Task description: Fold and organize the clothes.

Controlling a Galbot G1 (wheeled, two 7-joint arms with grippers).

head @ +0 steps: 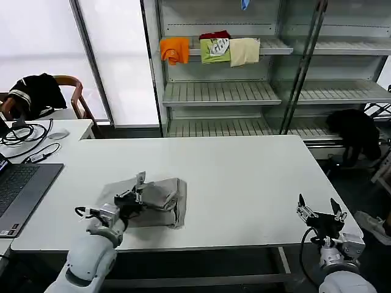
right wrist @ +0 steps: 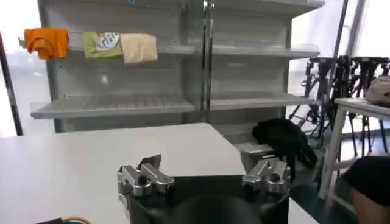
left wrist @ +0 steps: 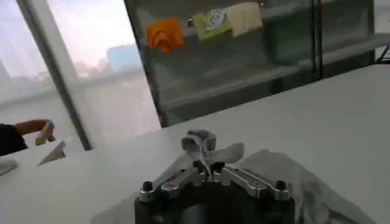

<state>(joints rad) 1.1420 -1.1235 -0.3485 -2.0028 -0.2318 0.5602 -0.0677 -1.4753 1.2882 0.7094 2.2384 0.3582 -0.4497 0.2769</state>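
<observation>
The clothes, a light grey T-shirt (head: pixel 160 201), lie partly folded in a heap on the white table (head: pixel 244 177) near its front left. My left gripper (head: pixel 138 191) is shut on a pinch of the shirt's fabric near the heap's middle, lifting a small fold. In the left wrist view the grey cloth (left wrist: pixel 198 145) stands up between the closed jaws of the left gripper (left wrist: pixel 207 165). My right gripper (head: pixel 319 210) hovers open at the table's front right corner, holding nothing. Its spread fingers (right wrist: pixel 143 176) show in the right wrist view.
A laptop (head: pixel 18 186), cables and a mouse (head: pixel 58 134) lie on the left desk. A chair with a black garment (head: pixel 36 91) stands behind it. Orange (head: pixel 175 50), green (head: pixel 215 49) and cream (head: pixel 244 50) folded garments sit on the shelf behind. A black bag (head: pixel 354 131) is on the floor at right.
</observation>
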